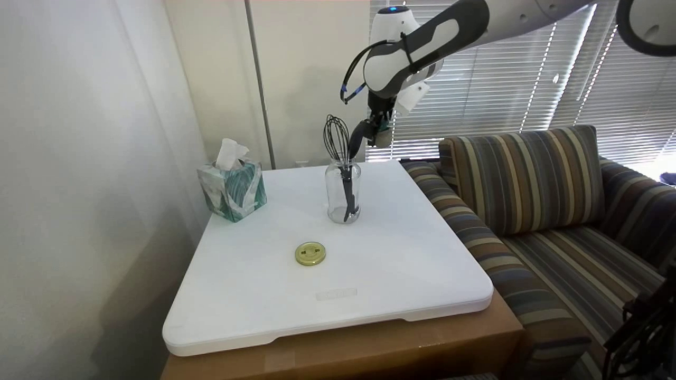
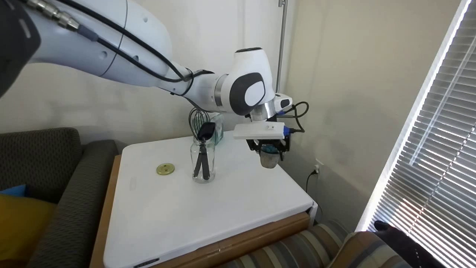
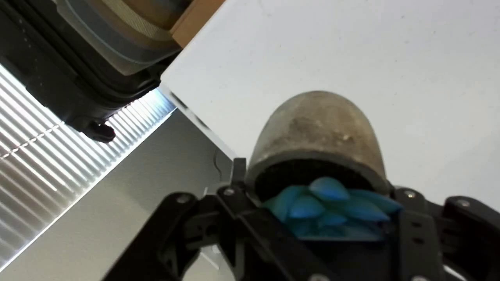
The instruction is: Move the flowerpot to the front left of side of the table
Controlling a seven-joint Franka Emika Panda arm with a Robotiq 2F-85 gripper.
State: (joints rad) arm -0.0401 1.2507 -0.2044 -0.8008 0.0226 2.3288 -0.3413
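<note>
The flowerpot (image 3: 318, 125) is a small grey-brown pot with a blue-green succulent (image 3: 332, 207) in it. My gripper (image 3: 316, 181) is shut on the pot, with a finger on each side near its rim. In an exterior view the pot (image 2: 269, 160) hangs upright from the gripper (image 2: 271, 147), above the white table (image 2: 238, 219) near its edge by the wall. In an exterior view the pot (image 1: 384, 138) is at the far end of the table (image 1: 401, 258), partly hidden by the gripper (image 1: 379, 121).
A glass jar (image 1: 335, 195) with a whisk (image 1: 336, 138) and dark utensils stands on the table. A yellow-green round lid (image 1: 310, 254) lies flat on it. A tissue box (image 1: 232, 190) stands by the wall. A striped armchair (image 1: 523, 184) adjoins the table.
</note>
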